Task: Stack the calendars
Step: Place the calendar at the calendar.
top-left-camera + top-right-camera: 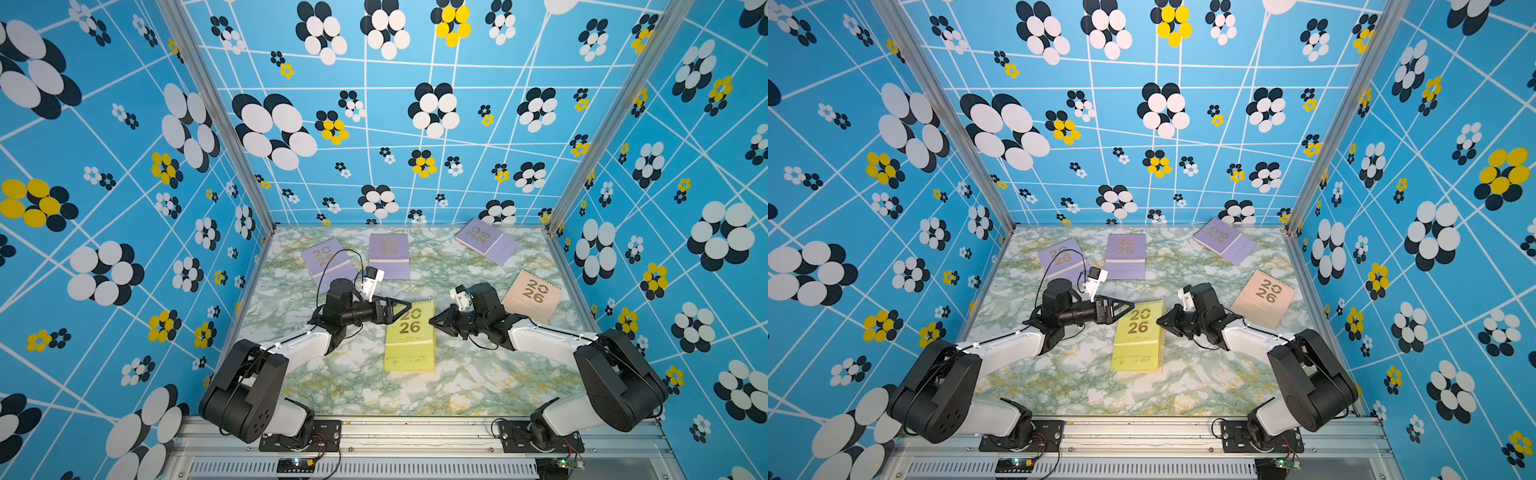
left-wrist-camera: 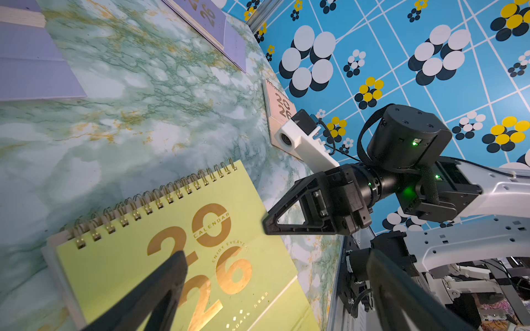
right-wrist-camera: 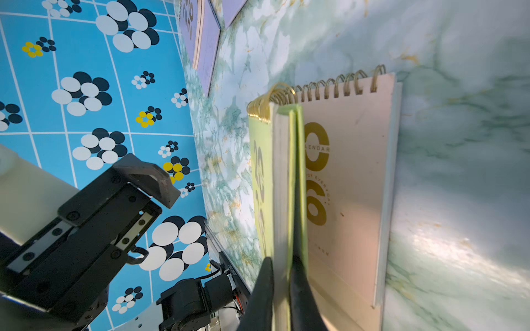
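Right pincer [image 1: 433, 321] pinches the yellow calendar [image 1: 409, 338] by its frame-right edge, mid-frame; left pincer [image 1: 404, 308] hovers spread over its upper-left corner.

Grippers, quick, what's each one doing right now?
The left gripper has its jaws open, holding nothing.
The right gripper has its jaws closed on the edge of the yellow calendar.
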Motion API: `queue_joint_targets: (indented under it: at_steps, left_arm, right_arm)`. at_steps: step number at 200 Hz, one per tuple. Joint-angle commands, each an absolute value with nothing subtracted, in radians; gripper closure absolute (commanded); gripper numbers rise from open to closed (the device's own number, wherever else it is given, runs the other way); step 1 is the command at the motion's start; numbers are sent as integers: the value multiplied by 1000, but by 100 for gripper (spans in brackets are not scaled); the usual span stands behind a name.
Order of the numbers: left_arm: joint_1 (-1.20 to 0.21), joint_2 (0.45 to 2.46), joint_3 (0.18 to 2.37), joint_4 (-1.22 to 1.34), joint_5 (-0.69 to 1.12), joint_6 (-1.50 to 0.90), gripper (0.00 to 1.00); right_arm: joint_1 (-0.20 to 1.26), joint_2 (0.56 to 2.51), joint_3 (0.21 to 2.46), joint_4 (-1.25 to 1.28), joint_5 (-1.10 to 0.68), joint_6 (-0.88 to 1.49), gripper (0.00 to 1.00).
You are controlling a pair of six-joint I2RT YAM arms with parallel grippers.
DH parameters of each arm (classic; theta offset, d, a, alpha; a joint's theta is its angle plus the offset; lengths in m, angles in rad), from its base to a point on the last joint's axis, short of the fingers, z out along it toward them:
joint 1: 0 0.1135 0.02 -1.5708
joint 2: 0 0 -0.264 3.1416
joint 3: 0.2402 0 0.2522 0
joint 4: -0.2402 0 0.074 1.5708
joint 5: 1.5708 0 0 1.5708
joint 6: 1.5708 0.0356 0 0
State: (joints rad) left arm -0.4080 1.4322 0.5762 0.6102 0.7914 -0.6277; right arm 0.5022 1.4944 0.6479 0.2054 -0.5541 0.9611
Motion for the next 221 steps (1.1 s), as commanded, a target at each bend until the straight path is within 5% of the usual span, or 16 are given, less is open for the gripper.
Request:
queue_joint_targets:
  at_steps: [1, 221]
  left_arm:
    - [-426, 1455, 610, 644, 779, -621, 1]
    - [-501, 1652, 599, 759, 746, -664, 0]
  right_arm:
    - [499, 1500, 634, 112, -483, 931, 100]
    - [499, 1573, 615, 67, -414, 909, 100]
